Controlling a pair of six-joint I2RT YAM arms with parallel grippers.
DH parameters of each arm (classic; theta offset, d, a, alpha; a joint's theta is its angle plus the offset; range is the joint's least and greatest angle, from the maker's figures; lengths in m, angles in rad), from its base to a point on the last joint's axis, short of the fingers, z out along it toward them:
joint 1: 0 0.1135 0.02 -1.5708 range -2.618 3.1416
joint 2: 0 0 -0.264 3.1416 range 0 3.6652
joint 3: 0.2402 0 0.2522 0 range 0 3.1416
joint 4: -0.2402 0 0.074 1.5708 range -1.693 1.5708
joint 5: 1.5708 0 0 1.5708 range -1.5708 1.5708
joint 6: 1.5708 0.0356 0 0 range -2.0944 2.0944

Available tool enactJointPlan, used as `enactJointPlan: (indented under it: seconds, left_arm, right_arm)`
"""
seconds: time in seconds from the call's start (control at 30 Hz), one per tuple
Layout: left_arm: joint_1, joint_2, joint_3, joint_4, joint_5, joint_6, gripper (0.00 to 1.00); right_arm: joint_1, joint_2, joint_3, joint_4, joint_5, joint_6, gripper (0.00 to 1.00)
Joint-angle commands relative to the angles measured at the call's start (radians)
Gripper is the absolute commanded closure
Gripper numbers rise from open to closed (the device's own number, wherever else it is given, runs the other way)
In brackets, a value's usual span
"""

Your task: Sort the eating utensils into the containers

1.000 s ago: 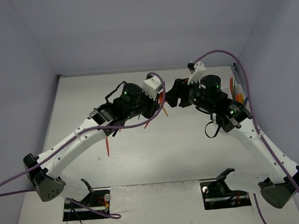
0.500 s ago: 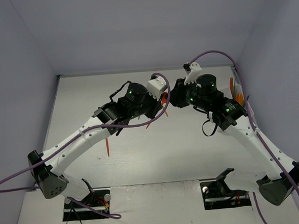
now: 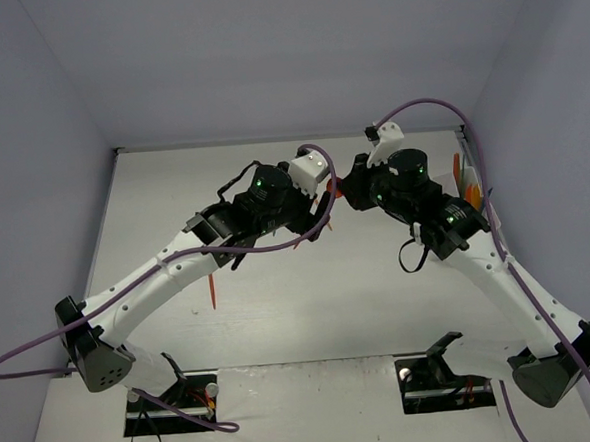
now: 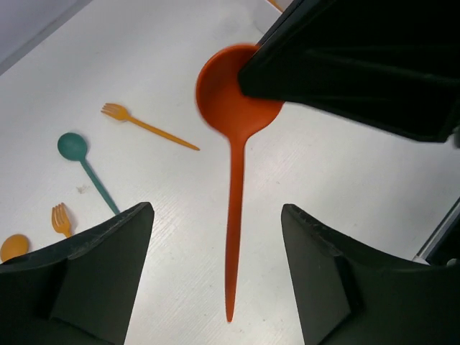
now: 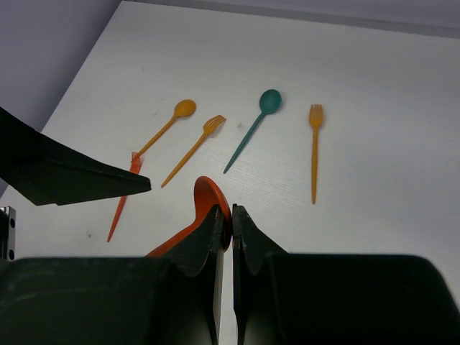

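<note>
White table (image 3: 281,312) below: the right hand (image 5: 231,219) is clamped tight on the bowl of a red-orange spoon (image 4: 233,108), held in the air. The left hand (image 4: 215,212) gapes wide, its fingers flanking the handle without touching.

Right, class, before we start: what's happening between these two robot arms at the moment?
The right gripper is shut on the bowl of a red-orange spoon, holding it up over the table. The left gripper is open, its fingers either side of the spoon's handle without touching it, so it looks like a handover between the arms. A teal spoon, an orange spoon and two orange forks lie loose on the table, not yet sorted.
</note>
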Motion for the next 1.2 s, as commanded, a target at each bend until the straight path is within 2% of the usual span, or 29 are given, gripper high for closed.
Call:
enactJointPlan:
  seconds: [0.0,0.17,0.37,0.53,0.73,0.97,1.17]
  left_arm:
    - [-0.002,-0.054,-0.024,0.038,-0.130,-0.035,0.27]
    - [0.054,-0.146,-0.123,0.021,-0.233,-0.108,0.26]
    - [0.298,-0.269,-0.269,-0.062,-0.139,-0.218,0.26]
    - [0.472,-0.332,-0.368,-0.122,-0.084,-0.190,0.26]
    - [0.629,-0.394,-0.475,-0.129,-0.041,-0.069,0.26]
    - [0.644,-0.467,-0.611,-0.034,-0.088,-0.046,0.26]
    - [0.644,-0.463,-0.612,-0.024,-0.126,-0.036,0.26]
  right_arm:
    - [0.005,-0.047,0.009,0.045,0.243,-0.149,1.00]
    - [-0.055,-0.024,0.028,0.045,0.432,-0.315,1.00]
    - [-0.261,0.065,0.079,0.050,0.522,-0.435,1.00]
    - [-0.321,0.190,0.149,0.071,0.602,-0.522,1.00]
    - [-0.412,0.289,0.186,0.140,0.564,-0.609,1.00]
    - [-0.471,0.335,0.164,0.204,0.519,-0.731,1.00]
    - [-0.494,0.369,0.135,0.271,0.484,-0.771,1.00]
